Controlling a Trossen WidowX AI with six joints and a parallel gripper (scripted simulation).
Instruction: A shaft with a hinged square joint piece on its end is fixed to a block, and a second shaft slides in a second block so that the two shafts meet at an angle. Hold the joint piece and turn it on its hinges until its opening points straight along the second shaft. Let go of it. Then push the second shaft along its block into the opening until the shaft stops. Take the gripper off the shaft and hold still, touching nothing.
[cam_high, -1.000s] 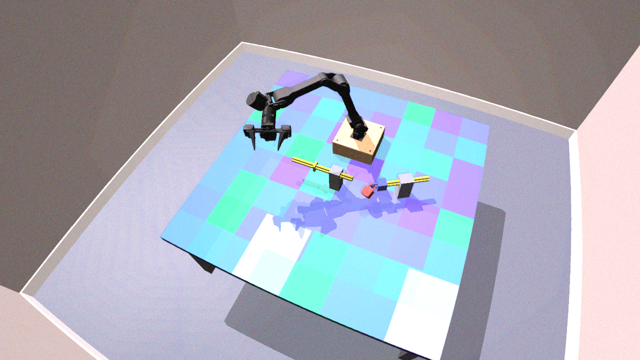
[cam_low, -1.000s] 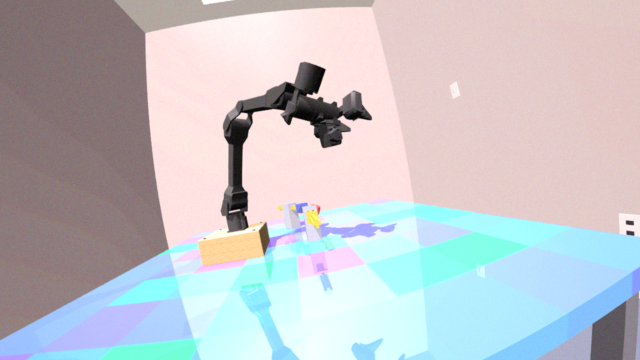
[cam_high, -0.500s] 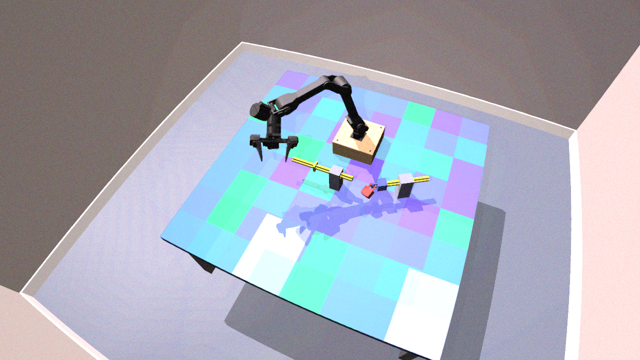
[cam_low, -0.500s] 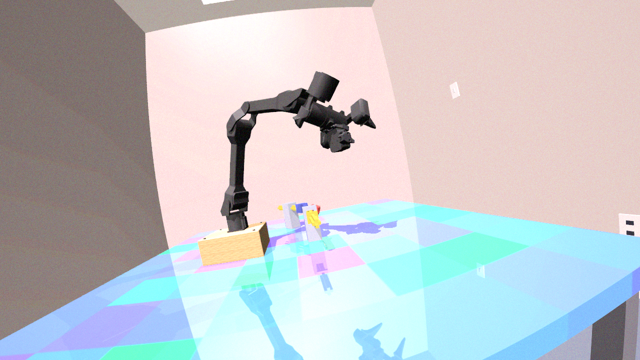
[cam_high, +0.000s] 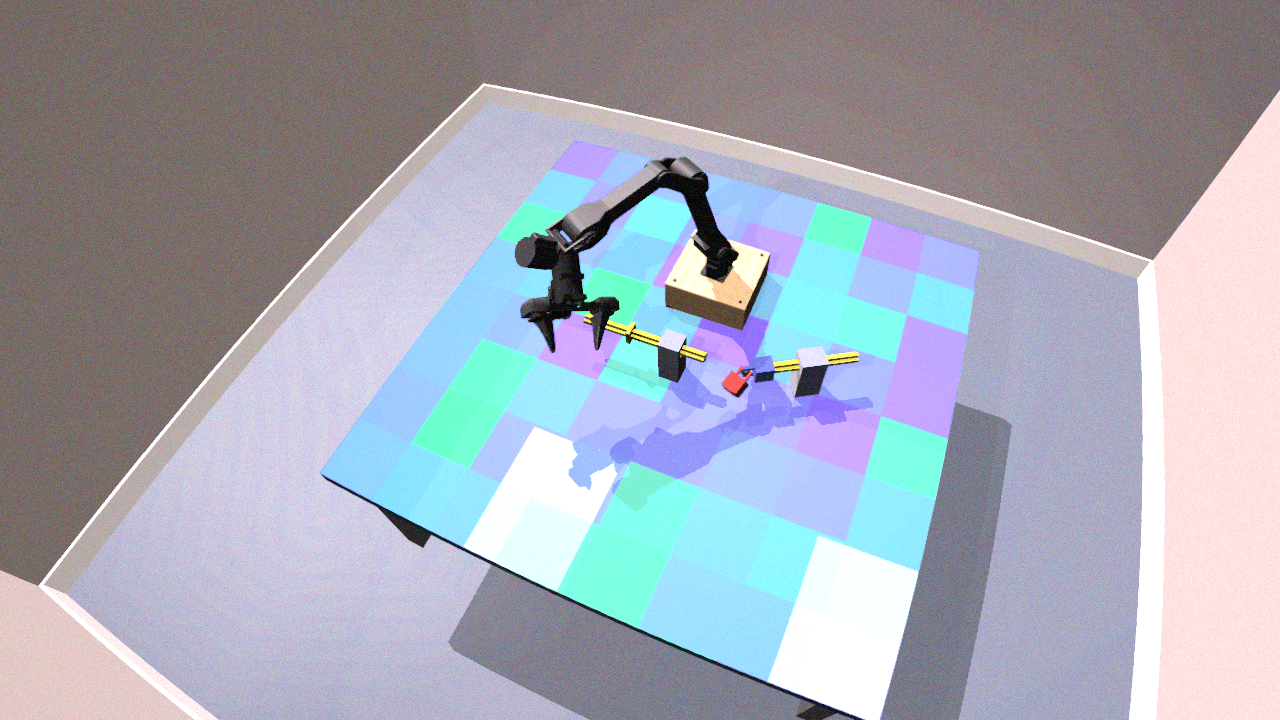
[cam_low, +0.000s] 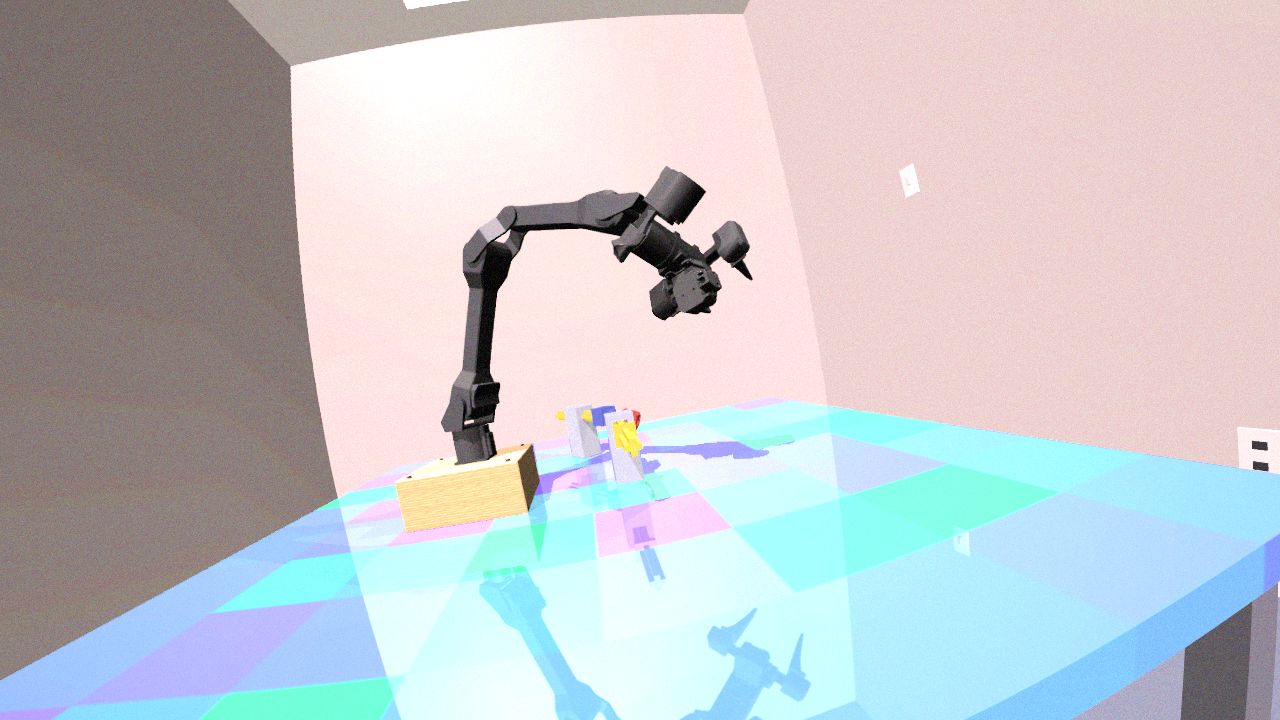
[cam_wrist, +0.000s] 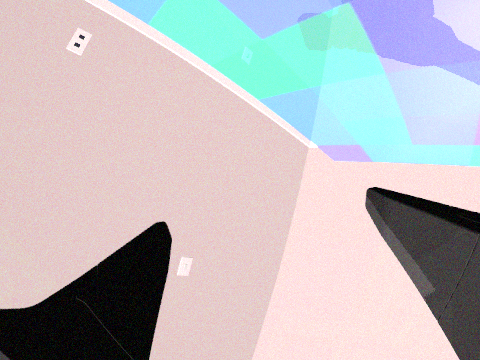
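Note:
My gripper (cam_high: 575, 348) (cam_low: 729, 293) (cam_wrist: 267, 207) is open and empty, high above the table and well away from the parts. The red joint piece (cam_high: 735, 381) (cam_low: 637, 418) hangs on a small dark hinge beside the blue end (cam_high: 763, 368) (cam_low: 602, 415) of the first yellow shaft (cam_high: 841, 359). That shaft runs through a grey block (cam_high: 808, 376) (cam_low: 582, 433). The second yellow shaft (cam_high: 653, 340) (cam_low: 628, 437) runs through another grey block (cam_high: 670, 361) (cam_low: 626, 467). Its near end stands apart from the red piece, which is angled off its line. The red opening is too small to make out.
The arm stands on a wooden base (cam_high: 716, 302) (cam_low: 465, 501) behind the two shafts. The second shaft has a yellow collar (cam_high: 631, 332) on its outer part. The patchwork table top (cam_high: 474, 394) (cam_low: 930, 501) carries arm shadows. The wrist view shows mostly walls and fingers.

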